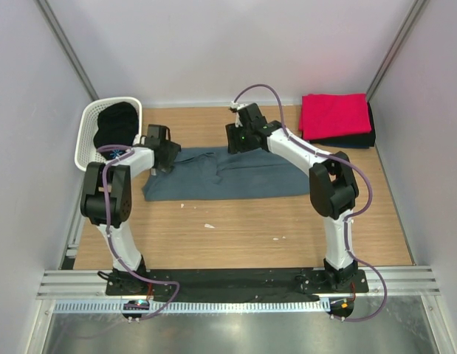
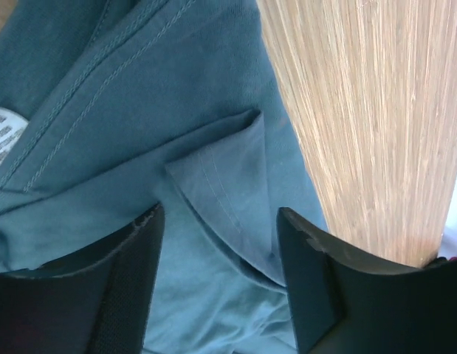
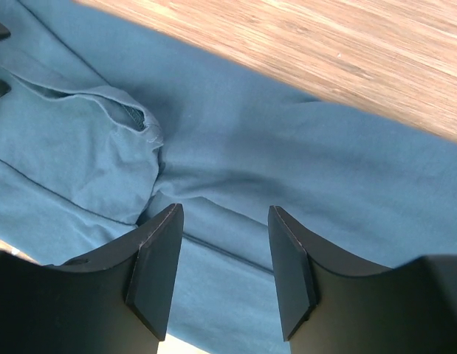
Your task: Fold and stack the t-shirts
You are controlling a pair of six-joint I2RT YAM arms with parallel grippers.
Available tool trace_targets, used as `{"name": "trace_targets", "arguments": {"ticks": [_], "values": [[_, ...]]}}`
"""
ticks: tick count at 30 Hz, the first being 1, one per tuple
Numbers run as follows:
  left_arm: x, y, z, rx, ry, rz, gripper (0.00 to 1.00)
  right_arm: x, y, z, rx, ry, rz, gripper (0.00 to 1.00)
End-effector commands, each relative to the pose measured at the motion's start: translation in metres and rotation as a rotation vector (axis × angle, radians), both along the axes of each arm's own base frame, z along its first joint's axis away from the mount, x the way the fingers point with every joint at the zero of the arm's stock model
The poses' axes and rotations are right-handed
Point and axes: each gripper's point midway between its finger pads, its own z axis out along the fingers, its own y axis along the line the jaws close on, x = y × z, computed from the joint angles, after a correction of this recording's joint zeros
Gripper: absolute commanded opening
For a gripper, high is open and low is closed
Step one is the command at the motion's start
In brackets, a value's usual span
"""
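A large slate blue-grey t-shirt (image 1: 228, 177) lies spread across the middle of the table. My left gripper (image 1: 163, 156) is at its left end, jaws open over a small folded flap of the cloth (image 2: 228, 184); the left gripper (image 2: 219, 215) straddles that fold. My right gripper (image 1: 239, 140) hovers over the shirt's far edge and is open, and in the right wrist view the right gripper (image 3: 224, 214) has a seam of the shirt (image 3: 287, 162) lying between its fingers. A folded red t-shirt (image 1: 334, 114) rests on a black one (image 1: 357, 140) at the back right.
A white perforated basket (image 1: 86, 140) stands at the back left with a black t-shirt (image 1: 116, 124) in it, close to my left arm. Bare wooden table (image 1: 243, 228) lies in front of the blue-grey shirt. Grey walls close in on both sides.
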Motion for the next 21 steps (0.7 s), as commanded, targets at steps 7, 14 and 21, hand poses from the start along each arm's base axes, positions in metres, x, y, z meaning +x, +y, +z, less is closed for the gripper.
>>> {"name": "trace_targets", "arguments": {"ticks": [7, 14, 21], "values": [[0.031, 0.002, 0.014, 0.023, -0.098, 0.032, 0.23, -0.002, 0.019, 0.014, 0.124, 0.0, 0.025, 0.54], [0.037, 0.002, 0.018, 0.043, -0.113, 0.011, 0.14, -0.012, 0.054, 0.014, 0.312, 0.04, 0.107, 0.53], [0.039, 0.005, 0.007, 0.066, -0.094, 0.013, 0.04, 0.001, 0.059, 0.001, 0.293, -0.003, 0.122, 0.53]]}}
